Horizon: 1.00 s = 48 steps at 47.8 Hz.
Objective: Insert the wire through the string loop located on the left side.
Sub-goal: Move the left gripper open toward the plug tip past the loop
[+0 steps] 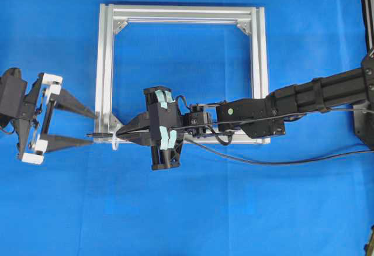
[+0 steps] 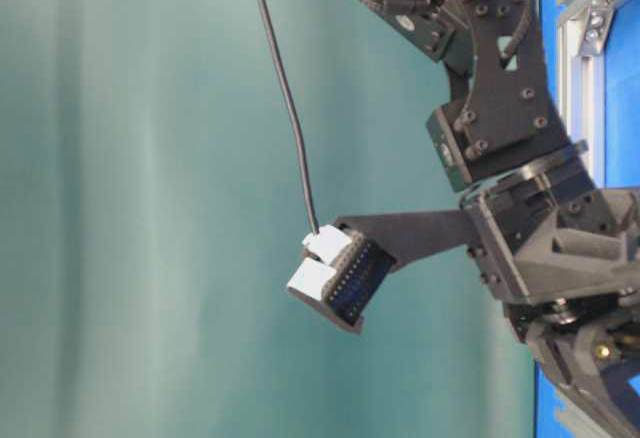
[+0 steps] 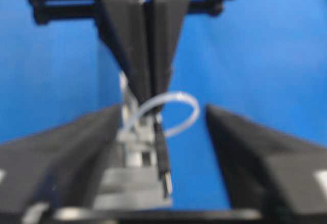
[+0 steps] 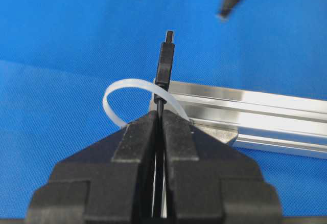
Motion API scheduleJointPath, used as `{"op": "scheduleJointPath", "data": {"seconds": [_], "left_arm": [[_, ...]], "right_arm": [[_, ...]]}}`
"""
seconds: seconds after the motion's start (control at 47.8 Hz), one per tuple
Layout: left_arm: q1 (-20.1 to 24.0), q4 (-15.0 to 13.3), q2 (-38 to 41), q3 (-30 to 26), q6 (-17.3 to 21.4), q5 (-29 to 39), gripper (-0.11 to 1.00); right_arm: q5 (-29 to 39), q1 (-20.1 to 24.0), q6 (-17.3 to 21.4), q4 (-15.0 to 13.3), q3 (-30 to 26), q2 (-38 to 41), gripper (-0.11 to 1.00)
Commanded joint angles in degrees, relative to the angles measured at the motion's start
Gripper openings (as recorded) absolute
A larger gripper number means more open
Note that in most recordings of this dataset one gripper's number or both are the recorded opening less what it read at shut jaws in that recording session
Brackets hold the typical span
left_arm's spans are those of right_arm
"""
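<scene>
While clenched: right gripper [image 4: 159, 119] jaws grasp the wire [image 4: 164, 63]
Wire: plug pokes beyond those jaws, through the string loop [image 4: 116, 92]
Left gripper [image 1: 87, 128]: jaws released, spread, just beyond the plug

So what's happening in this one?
The right gripper is shut on the wire, holding its plug end out through the string loop at the lower left corner of the aluminium frame. The plug tip already sticks out past the loop. The left gripper waits just outside that corner, jaws open and holding nothing, lined up with the plug.
</scene>
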Motion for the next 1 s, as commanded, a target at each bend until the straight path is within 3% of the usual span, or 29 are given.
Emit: {"op": "scheduleJointPath", "data": {"seconds": [0.0, 0.063, 0.126, 0.314, 0.628, 0.983], "left_arm": [[-0.70, 0.18, -0.44, -0.97, 0.09, 0.26, 0.76], [-0.97, 0.18, -0.53, -1.05, 0.00, 0.97, 0.88], [-1.41, 0.18, -0.53, -1.23, 0.00, 2.02, 0.93], [-1.76, 0.18, 1.41, -1.58, 0.18, 2.90, 0.91], [-1.76, 0.18, 11.60, -3.78, 0.18, 2.46, 0.90], [-1.58, 0.18, 12.04, -4.31, 0.18, 2.46, 0.90]], "right_arm": [[-0.18, -0.09, 0.09, 0.09, -1.23, -1.23, 0.00], [-0.18, -0.09, 0.09, 0.09, -1.23, -1.23, 0.00], [-0.18, -0.18, 0.09, 0.09, -1.14, -1.23, 0.00], [-0.18, -0.18, 0.09, 0.09, -1.14, -1.23, 0.00], [-0.18, -0.26, 0.09, 0.09, -1.14, -1.23, 0.00], [-0.18, -0.35, 0.09, 0.09, -1.14, -1.23, 0.00]]}}
